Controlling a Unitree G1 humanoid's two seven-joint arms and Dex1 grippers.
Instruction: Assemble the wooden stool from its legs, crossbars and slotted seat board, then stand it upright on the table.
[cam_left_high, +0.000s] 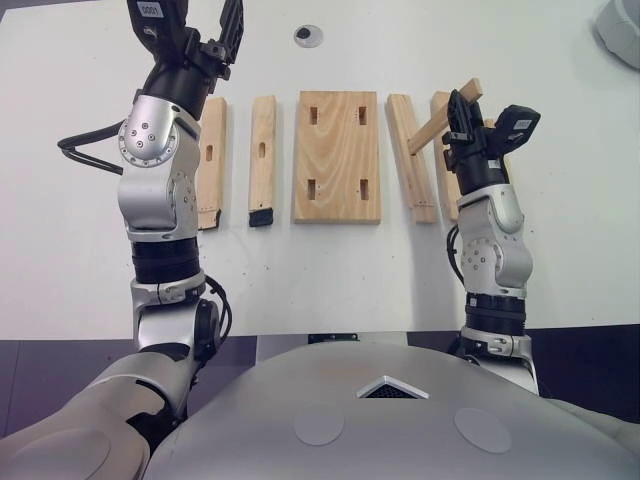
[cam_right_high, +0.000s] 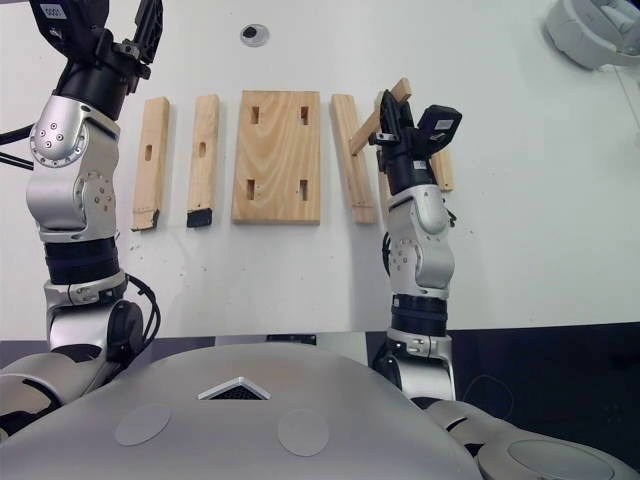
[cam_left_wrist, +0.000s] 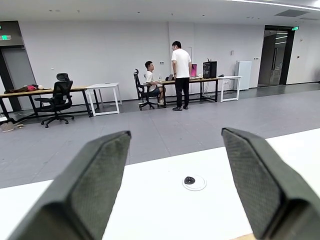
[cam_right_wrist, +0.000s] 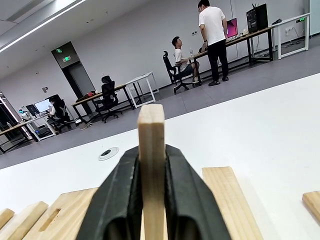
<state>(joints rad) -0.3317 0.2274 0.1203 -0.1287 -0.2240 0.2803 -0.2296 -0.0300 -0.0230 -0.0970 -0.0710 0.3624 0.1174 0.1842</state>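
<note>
Right hand (cam_right_wrist: 151, 172) clamped on pale crossbar (cam_right_wrist: 151, 131), left hand (cam_left_wrist: 175, 142) spread wide, empty, four-slot seat board (cam_left_high: 337, 150) lying flat

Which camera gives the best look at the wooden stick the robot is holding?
The left eye view: the crossbar shows along its length, tilted over the legs in the right gripper. The right eye view matches. The right wrist view shows it upright between the fingers.

seat board (cam_left_high: 337, 156): flat, four slots | legs (cam_left_high: 262, 158): flat, both sides | crossbar (cam_left_high: 445, 118): raised, tilted over right legs
</note>
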